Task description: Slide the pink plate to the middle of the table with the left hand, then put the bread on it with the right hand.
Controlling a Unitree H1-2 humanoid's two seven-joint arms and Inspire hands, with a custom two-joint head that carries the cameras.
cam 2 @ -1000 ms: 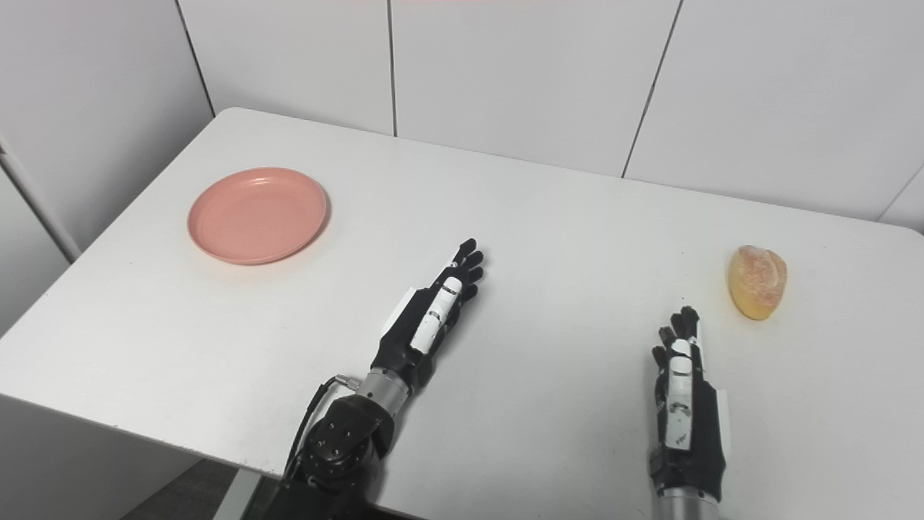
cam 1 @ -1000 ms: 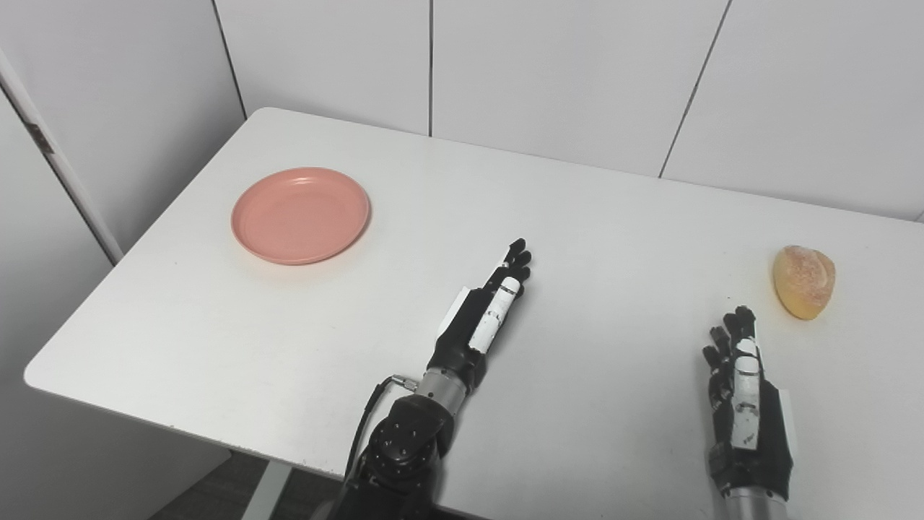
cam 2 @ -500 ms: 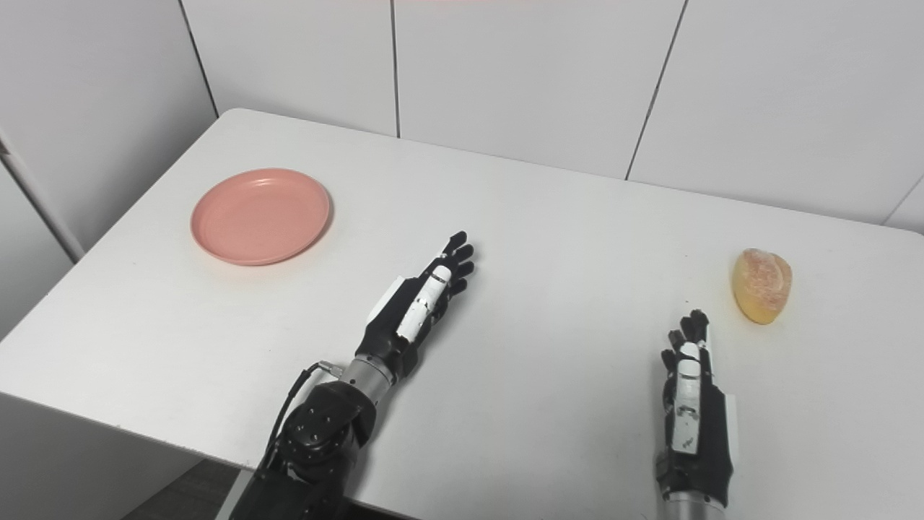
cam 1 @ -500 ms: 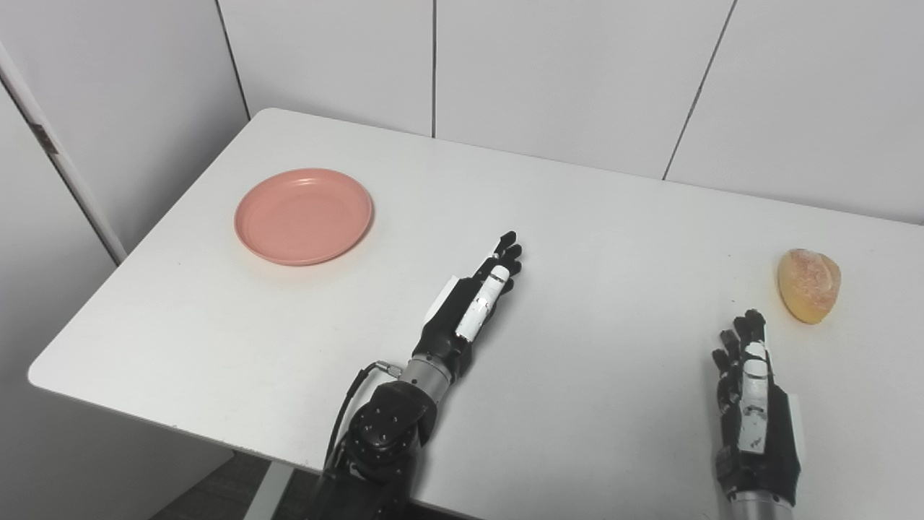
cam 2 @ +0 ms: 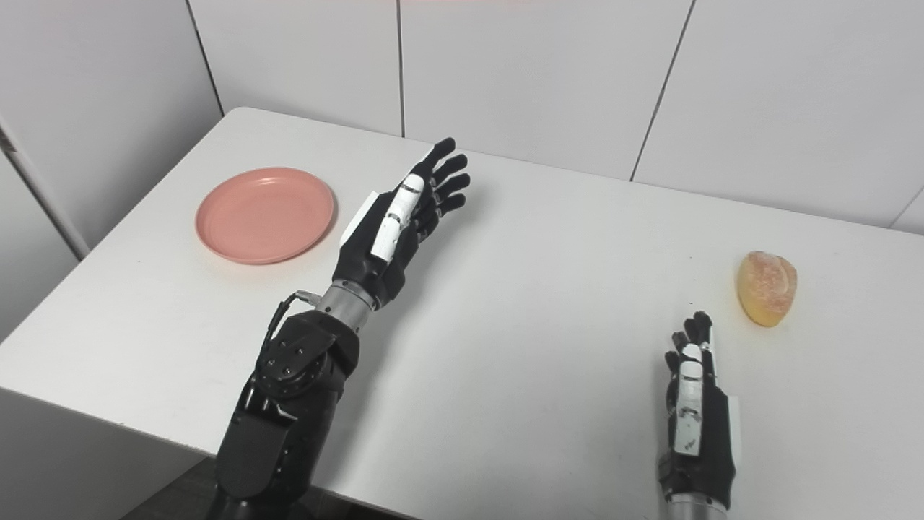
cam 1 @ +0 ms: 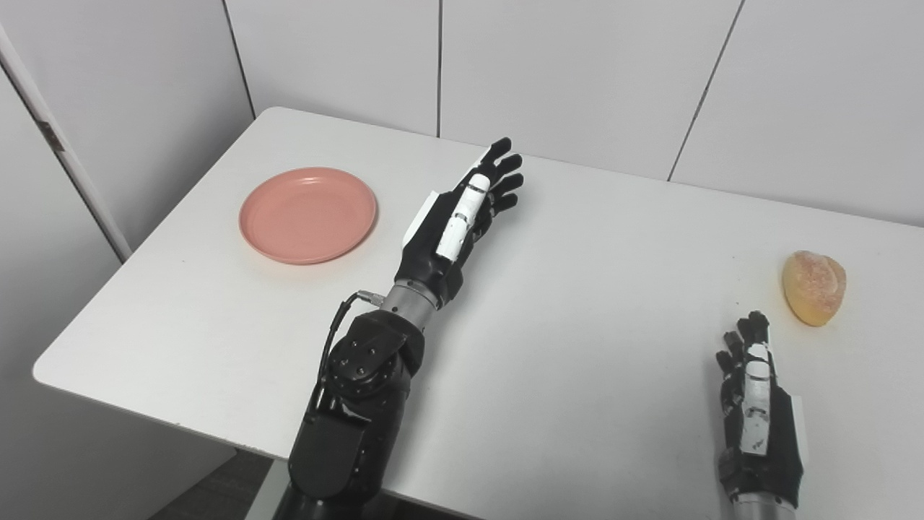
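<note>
Your left hand (cam 1: 455, 224) is raised above the table (cam 1: 577, 303), fingers spread and empty, just right of the pink plate (cam 1: 308, 214) at the far left. Your right hand (cam 1: 754, 404) rests near the front edge, fingers extended, empty, near the bread (cam 1: 813, 287).

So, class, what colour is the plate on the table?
Pink, a salmon shade: the plate shows best in the left eye view.

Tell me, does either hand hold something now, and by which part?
Nothing is held. The left hand is open, raised beside the pink plate and apart from it. The right hand is open too, short of the bread.
</note>
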